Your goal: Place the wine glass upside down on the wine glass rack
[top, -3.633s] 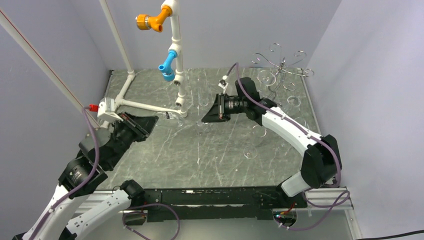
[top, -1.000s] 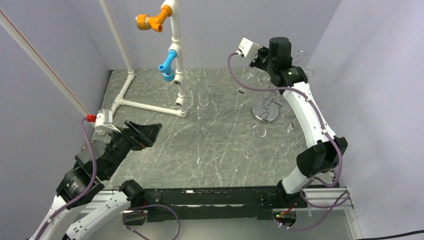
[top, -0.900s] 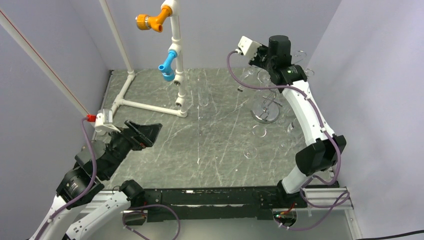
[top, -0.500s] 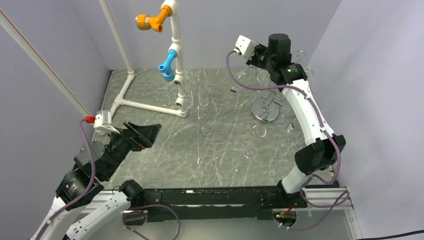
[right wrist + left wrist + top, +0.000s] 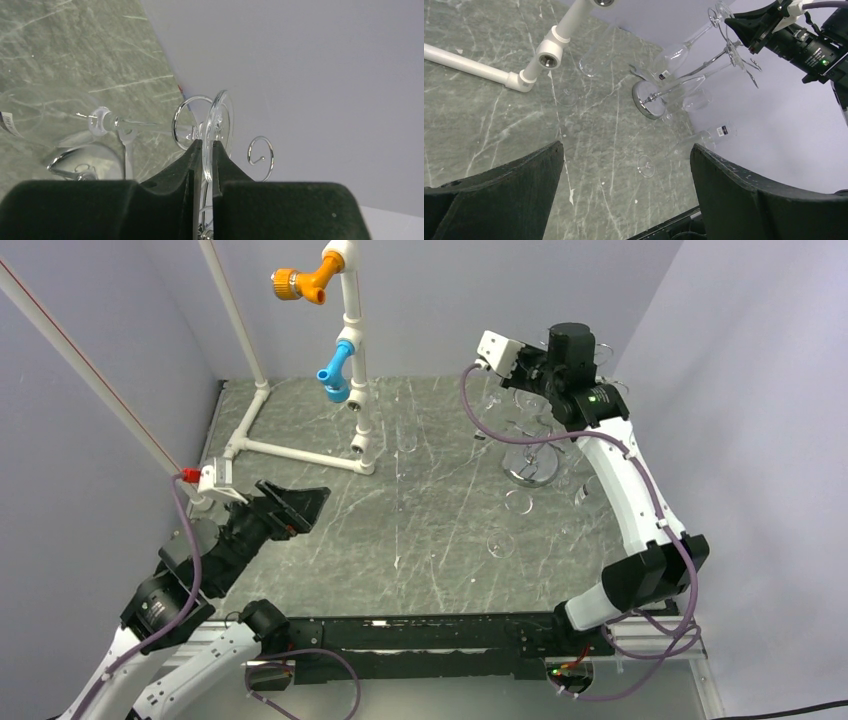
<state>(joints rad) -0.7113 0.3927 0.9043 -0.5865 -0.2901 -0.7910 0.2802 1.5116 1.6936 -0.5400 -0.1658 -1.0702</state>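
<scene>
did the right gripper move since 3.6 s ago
Yes. The right gripper went from mid-table near the white pipe frame, up and right to the top of the wine glass rack.

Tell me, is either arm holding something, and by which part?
The right gripper holds a wine glass by its round foot, pinched between the jaws. The left gripper is open and empty.

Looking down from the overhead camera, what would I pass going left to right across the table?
left gripper, open → upright white pipe → wine glass rack, at its shiny base → right arm's elbow. The right gripper, shut on the wine glass, overlaps the rack, so it is left out.
</scene>
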